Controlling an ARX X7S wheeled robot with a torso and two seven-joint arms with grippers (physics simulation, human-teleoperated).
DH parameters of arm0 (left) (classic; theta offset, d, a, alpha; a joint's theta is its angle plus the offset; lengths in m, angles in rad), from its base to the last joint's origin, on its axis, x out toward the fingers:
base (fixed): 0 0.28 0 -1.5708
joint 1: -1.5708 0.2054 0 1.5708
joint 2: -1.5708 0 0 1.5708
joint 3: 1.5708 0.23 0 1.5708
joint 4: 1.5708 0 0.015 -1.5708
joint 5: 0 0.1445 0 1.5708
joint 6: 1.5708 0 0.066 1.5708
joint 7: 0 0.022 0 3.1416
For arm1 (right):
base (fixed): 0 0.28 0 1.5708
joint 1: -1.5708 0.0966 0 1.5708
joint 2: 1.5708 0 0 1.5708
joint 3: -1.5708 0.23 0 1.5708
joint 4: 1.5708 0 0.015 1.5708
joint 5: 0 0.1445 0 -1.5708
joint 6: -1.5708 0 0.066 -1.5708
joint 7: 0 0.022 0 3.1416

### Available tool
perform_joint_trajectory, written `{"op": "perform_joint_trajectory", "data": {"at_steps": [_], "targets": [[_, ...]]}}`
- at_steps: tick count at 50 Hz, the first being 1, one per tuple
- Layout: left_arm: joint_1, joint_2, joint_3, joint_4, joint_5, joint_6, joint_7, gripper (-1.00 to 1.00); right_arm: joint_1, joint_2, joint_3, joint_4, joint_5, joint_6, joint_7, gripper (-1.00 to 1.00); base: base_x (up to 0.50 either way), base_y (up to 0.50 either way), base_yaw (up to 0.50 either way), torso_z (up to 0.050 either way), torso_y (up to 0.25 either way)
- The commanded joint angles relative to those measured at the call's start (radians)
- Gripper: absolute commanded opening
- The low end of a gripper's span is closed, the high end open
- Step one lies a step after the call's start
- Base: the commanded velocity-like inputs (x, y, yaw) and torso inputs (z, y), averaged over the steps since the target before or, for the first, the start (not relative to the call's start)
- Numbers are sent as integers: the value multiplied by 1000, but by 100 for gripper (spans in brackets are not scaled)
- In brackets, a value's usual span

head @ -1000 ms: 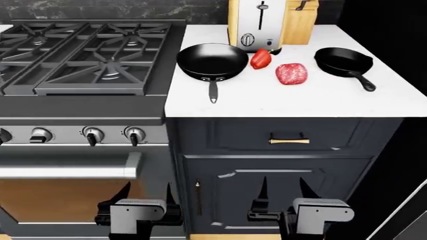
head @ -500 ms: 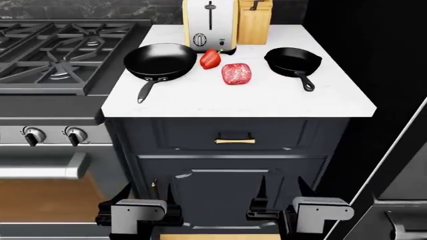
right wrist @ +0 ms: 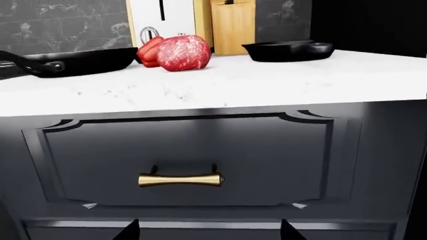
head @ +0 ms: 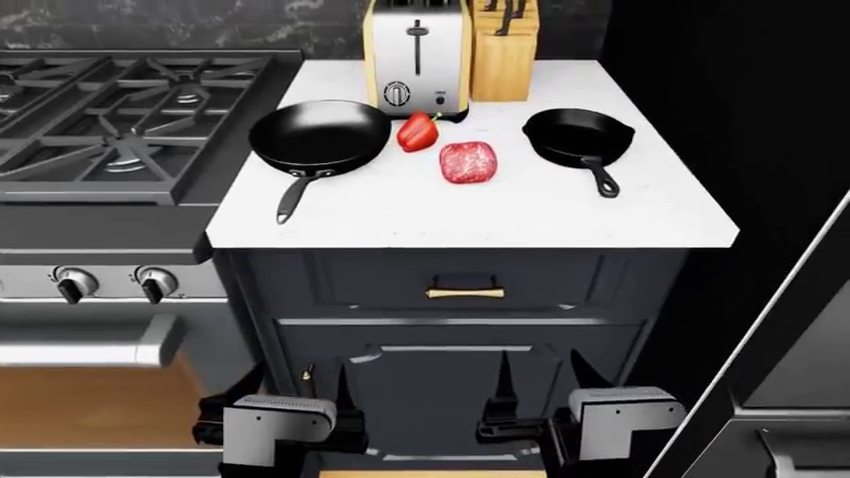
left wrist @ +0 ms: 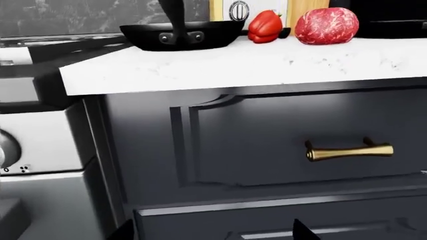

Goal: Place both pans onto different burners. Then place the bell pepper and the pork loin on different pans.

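Pans: the glossy pan [head: 321,136] and cast-iron pan [head: 576,132] sit on the tabletop [head: 531,214], three o'clock of the burners [head: 126,149]; nothing placed, both pincers [head: 295,403] [head: 547,390] released.

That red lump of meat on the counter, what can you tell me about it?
The pork loin is a thick, rounded slab of raw red-pink meat veined with white marbling. It lies on the white countertop, loose and untouched by either gripper. The bell pepper sits close beside it toward the toaster; whether they touch is unclear. A black pan stands on each side, the wide pan and the smaller pan, both apart from it.
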Motion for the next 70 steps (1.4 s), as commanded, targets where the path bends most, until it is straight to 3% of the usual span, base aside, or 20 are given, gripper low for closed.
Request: {"op": "perform_joint_trajectory", "data": {"at_steps": [1, 15, 22, 27, 33, 43, 49, 56, 63, 70], "targets": [[-2, -12, 5, 13, -19, -3, 4, 100, 5, 11, -16, -12, 9, -1, -4, 100, 0, 0, 0, 50, 0], [-3, -17, 19, -16, -14, 5, -5, 100, 10, 21, -18, -13, -4, -14, 24, 100, 0, 0, 0, 50, 0], [-33, -78, 37, 153, -63, -199, 40, 100, 58, 72, 22, -261, -21, 256, 128, 100, 0, 0, 0, 50, 0], [-146, -101, 10, 299, -157, -393, 61, 100, 129, 143, 25, -496, 8, 482, 124, 100, 0, 0, 0, 50, 0], [-289, -112, -23, 413, -277, -571, 81, 100, 255, 183, 75, -637, 109, 695, 102, 100, 0, 0, 0, 35, 0], [-563, -86, -109, 420, -467, -916, 33, 100, 462, 229, 170, -732, 309, 972, 67, 100, 0, 0, 0, 0, 0], [-681, -76, -142, 416, -518, -1043, -13, 100, 609, 232, 251, -791, 467, 1233, 92, 100, 0, 0, 0, 0, 0], [-762, -40, -234, 429, -603, -1199, -97, 100, 863, 165, 419, -810, 671, 1591, 192, 100, 0, 0, 0, 0, 0], [-809, -47, -240, 457, -602, -1247, -154, 100, 997, 279, 358, -698, 1002, 1595, 522, 100, 0, 0, 0, 0, 0], [-829, -53, -231, 445, -605, -1258, -161, 100, 1037, 309, 364, -665, 1095, 1561, 615, 100, 8, 0, 0, 0, 0]]}}
